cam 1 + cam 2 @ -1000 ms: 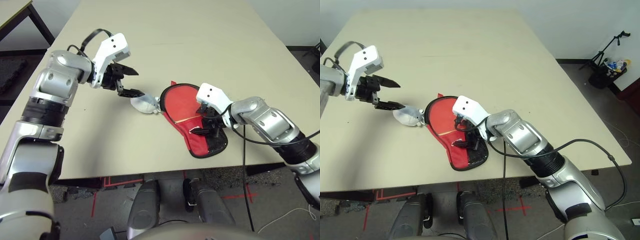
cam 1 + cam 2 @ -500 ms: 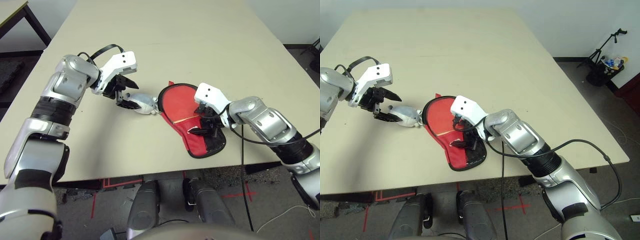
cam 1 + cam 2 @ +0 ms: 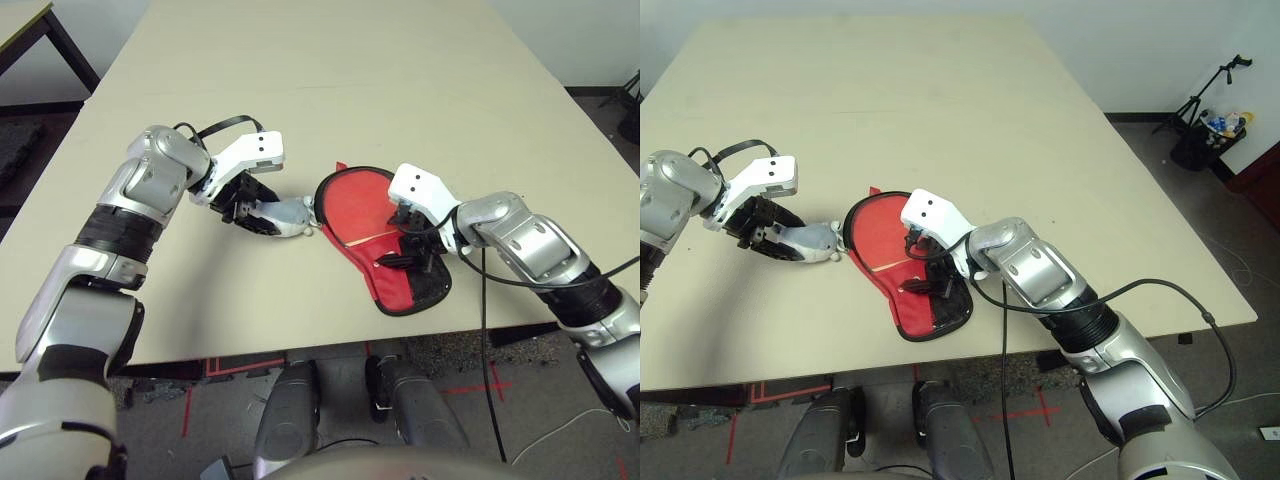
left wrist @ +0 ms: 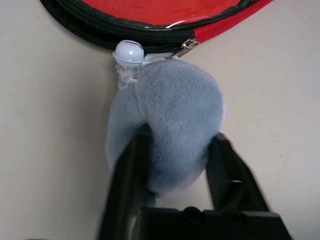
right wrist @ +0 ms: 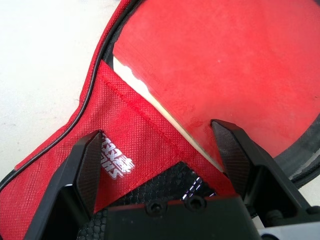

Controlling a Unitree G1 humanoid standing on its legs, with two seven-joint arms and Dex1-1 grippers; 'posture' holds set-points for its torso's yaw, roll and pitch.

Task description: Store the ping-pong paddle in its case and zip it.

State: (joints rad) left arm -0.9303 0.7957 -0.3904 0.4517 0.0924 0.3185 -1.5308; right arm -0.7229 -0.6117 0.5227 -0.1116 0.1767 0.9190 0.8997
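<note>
While the left gripper point(image 4: 172, 165) is closed around the grey fluffy ball point(image 4: 170, 120) hanging from the zipper pull, the main risk is that a tug on this soft pom-pom only stretches its short cord or lets the fur slip out of the black fingers point(image 4: 131, 165), leaving the slider where it is at the rounded end of the case. The paddle-shaped soft red fabric case with black zipper edging point(image 3: 400, 285) lies flat on the beige table point(image 3: 350, 80), near its front edge, and is not yet zipped, though its front cover lies in place over the paddle. Inside it sits the ping-pong paddle with round red rubber face point(image 3: 360, 205), the face seen through the case's clear window and a pale strip of its wooden edge showing beside the red fabric in the right wrist view; the handle is hidden under the fabric. The right gripper point(image 5: 162, 150) stands wide open with its fingers straddling the cover, holding nothing, so I judge that the case could slide or twist on the smooth tabletop once the zipper is pulled. A second hazard is the cover's edge or the paddle rim catching in the zipper teeth if the cover does not stay flat over the paddle.
</note>
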